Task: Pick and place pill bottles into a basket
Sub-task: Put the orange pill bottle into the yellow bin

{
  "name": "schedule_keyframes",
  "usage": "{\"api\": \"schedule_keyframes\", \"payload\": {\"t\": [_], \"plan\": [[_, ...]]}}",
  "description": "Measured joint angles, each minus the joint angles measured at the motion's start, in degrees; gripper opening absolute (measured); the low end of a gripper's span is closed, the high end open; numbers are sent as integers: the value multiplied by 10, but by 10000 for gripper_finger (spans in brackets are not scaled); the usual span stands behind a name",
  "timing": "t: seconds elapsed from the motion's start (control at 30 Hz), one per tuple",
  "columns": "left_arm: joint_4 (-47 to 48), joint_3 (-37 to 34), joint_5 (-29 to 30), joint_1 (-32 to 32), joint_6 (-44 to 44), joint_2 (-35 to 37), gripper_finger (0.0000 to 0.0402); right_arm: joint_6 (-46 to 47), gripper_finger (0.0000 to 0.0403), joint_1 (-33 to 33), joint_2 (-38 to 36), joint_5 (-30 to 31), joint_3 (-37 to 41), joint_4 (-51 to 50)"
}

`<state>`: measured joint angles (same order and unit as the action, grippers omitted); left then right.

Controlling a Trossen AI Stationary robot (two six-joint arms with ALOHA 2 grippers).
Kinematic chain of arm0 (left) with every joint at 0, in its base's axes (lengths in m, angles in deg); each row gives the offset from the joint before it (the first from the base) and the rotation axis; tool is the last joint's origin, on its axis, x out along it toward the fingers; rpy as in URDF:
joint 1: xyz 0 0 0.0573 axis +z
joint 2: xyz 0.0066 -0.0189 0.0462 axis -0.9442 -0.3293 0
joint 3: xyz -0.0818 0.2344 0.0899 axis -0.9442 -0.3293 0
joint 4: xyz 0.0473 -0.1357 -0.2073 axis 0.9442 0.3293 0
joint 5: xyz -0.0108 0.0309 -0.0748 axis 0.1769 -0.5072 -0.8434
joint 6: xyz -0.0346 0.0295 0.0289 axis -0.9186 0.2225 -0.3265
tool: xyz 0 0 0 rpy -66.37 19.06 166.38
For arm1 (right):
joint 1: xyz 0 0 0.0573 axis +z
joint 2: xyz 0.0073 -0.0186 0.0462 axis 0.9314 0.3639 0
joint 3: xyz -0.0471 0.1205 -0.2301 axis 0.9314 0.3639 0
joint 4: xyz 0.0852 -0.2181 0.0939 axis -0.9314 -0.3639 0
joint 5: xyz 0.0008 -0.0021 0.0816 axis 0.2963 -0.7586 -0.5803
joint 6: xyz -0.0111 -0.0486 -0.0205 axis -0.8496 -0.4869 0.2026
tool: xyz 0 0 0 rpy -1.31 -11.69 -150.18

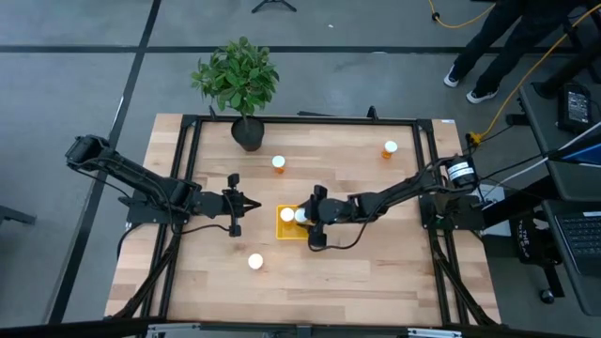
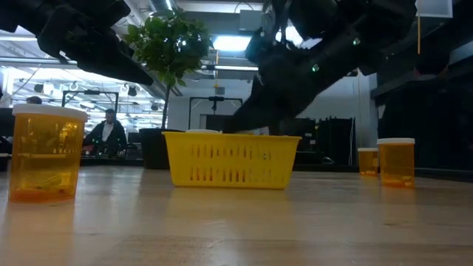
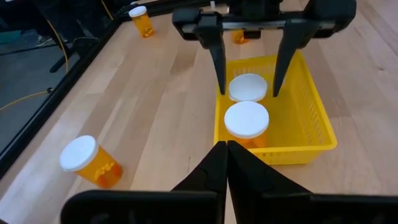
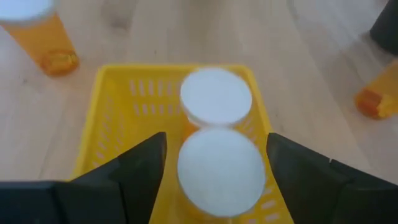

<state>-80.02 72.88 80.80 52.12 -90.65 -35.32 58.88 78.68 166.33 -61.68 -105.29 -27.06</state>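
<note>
The yellow basket [image 1: 282, 229] stands mid-table and also shows in the low view [image 2: 232, 159]. Two pill bottles stand upright in it, white caps up: one toward the table's left [image 3: 247, 119], one toward its right [image 3: 248, 87]. My right gripper [image 1: 302, 216] is open and reaches in from the table's right. Its fingers stand on either side of the right-hand bottle [image 4: 217, 171] with a gap to each, touching nothing. My left gripper [image 1: 256, 203] is shut and empty, just left of the basket, pointing at it [image 3: 225, 152].
Loose bottles stand at the far middle [image 1: 279, 162], the far right [image 1: 390, 147] and the near middle [image 1: 254, 262]. Another bottle [image 3: 239, 37] shows behind my right gripper. A potted plant [image 1: 246, 131] stands at the far edge. A person's legs [image 1: 488, 47] show beyond the table.
</note>
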Motion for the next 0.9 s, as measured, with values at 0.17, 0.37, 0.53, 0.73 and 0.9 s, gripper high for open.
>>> {"api": "schedule_keyframes", "payload": {"t": [0.17,0.37,0.53,0.73,0.9], "plan": [[0,0,0,0,0,0,2,-13,280,0,-44,0,0,-26],[-1,0,0,0,0,0,7,-47,276,-1,-136,1,0,-74],[-4,0,-1,0,0,0,5,-57,241,-1,-226,2,0,-163],[-4,0,-10,0,1,0,3,-39,183,-1,-310,4,43,-205],[-7,0,-10,0,1,0,7,-11,137,13,-374,36,106,-198]]}}
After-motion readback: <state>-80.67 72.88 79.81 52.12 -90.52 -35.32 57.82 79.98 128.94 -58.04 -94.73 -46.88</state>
